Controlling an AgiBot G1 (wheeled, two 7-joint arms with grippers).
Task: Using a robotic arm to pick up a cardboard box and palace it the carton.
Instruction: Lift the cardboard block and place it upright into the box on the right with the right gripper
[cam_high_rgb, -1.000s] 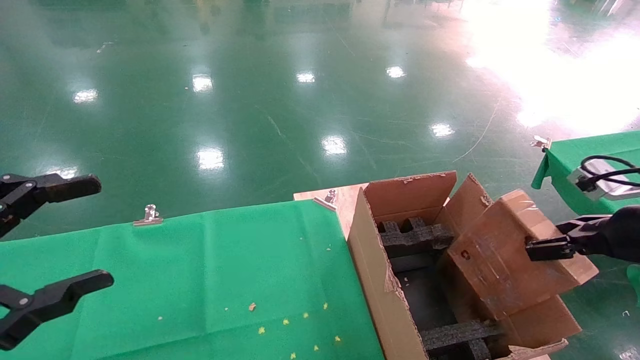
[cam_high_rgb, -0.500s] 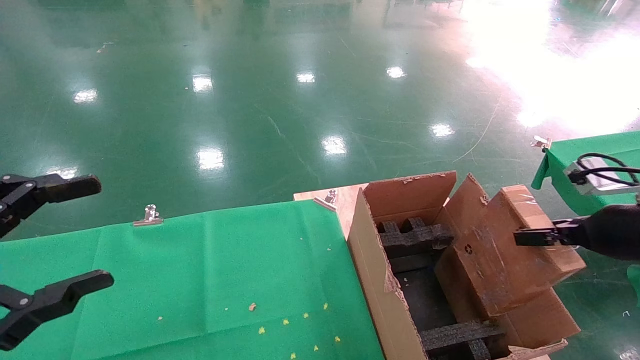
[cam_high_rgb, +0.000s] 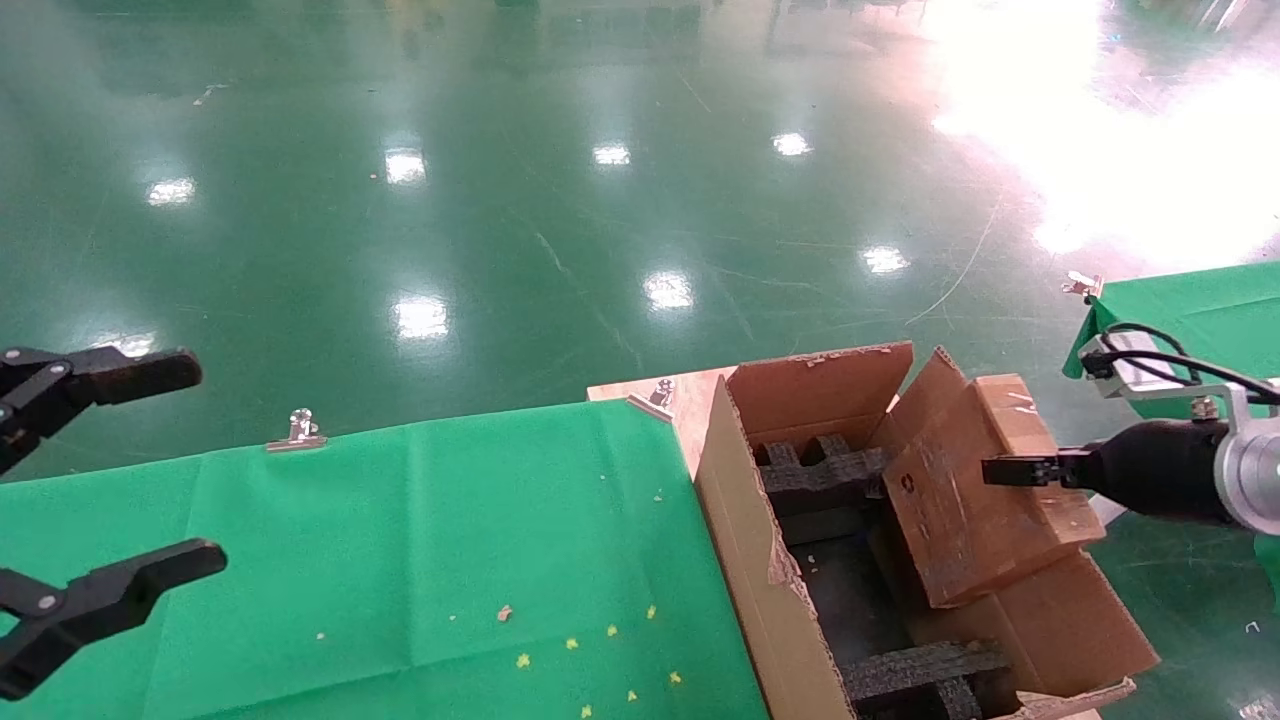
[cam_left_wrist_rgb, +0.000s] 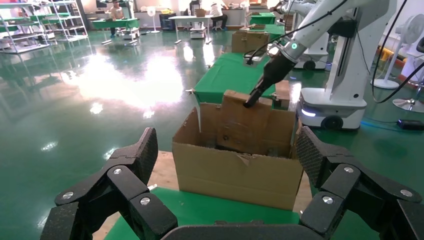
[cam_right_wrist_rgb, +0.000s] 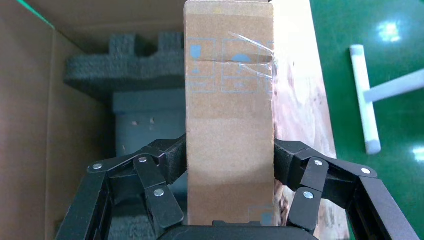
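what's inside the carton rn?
Inside the carton: black foam inserts at both ends, dark floor between. The cardboard box, clamped in the right gripper, hangs tilted above, hiding the right side.

My desk (cam_high_rgb: 400, 520) is draped in green cloth (cam_high_rgb: 300, 600), pinned at its far edge by metal clips (cam_high_rgb: 297, 432). Yellow crumbs (cam_high_rgb: 572, 643) dot the cloth. At the desk's right end, bare wood (cam_high_rgb: 690, 400) carries the carton (cam_high_rgb: 745, 560).
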